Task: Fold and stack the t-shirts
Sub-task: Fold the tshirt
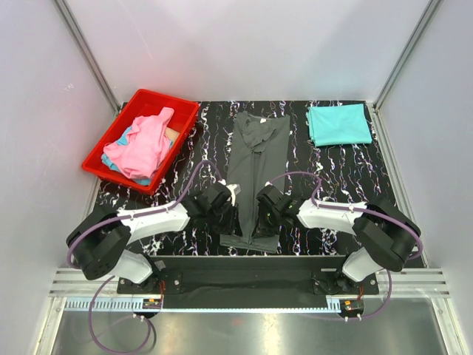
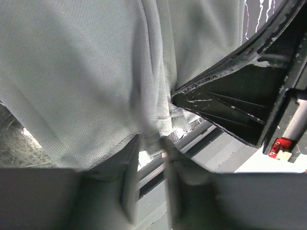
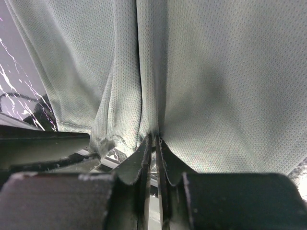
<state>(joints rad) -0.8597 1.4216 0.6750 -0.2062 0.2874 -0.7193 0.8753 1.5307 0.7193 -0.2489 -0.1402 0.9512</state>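
The dark charcoal grey t-shirt (image 1: pixel 255 163) lies in the middle of the table, folded lengthwise into a long narrow strip. My left gripper (image 1: pixel 224 208) and right gripper (image 1: pixel 264 208) stand side by side at its near end, the right one pinching the cloth, the left one still closing on it. In the left wrist view the fingers (image 2: pixel 130 165) close on a fold of the grey shirt (image 2: pixel 86 72) at its hem. In the right wrist view the gripper (image 3: pixel 156 140) is shut tight on a crease of the shirt (image 3: pixel 230 72). A folded teal t-shirt (image 1: pixel 338 124) lies at the far right.
A red plastic bin (image 1: pixel 179 111) at the far left holds a crumpled pink shirt (image 1: pixel 148 144) and a light blue one (image 1: pixel 113 161) under it. The table top (image 1: pixel 347 177) is black with white marbling. Grey walls with metal posts enclose the table.
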